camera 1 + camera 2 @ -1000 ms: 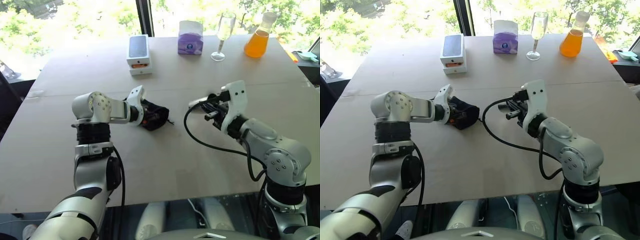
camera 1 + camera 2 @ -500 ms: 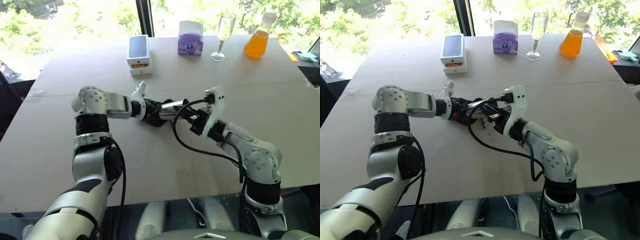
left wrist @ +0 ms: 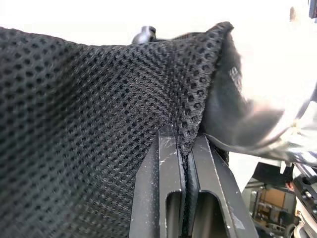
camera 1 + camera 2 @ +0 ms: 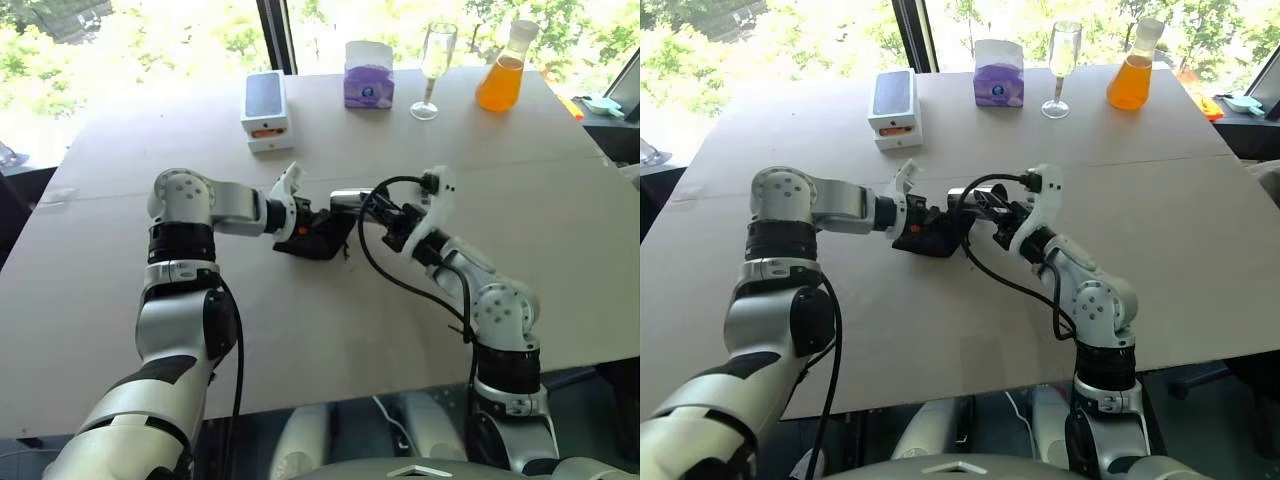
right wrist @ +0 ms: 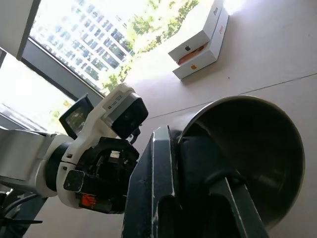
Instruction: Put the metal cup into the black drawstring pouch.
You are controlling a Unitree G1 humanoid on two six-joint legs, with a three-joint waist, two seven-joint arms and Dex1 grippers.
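A wide, pale beige tabletop (image 4: 300, 330) carries everything seen, and the small soft black mesh drawstring pouch (image 4: 318, 232) near its middle is taken here as the landmark. The pouch is pinched at its edge by the left gripper (image 3: 184, 163), whose two black fingers are pressed together on a fold of the mesh. From the side of the pouch away from that arm, the small shiny silver steel cup (image 4: 346, 200) is presented lying roughly level, touching the pouch at its upper edge; whether the cup has entered the opening cannot be told. The cup is held at its rim by the right gripper (image 5: 173, 163), one finger being set inside the open mouth and the other outside the wall, so the gripper is closed on the cup.

Well beyond the pouch, towards the window, a white rectangular phone box (image 4: 266, 110) with an orange mark on its side is stood on the tabletop. Further along the far edge, on the right arm's side of the pouch, a purple and white tissue box (image 4: 368, 75) is placed, then a clear stemmed wine glass (image 4: 433, 70) standing upright, and beyond it a conical glass flask of orange liquid (image 4: 501, 72). All four are well apart from the pouch.
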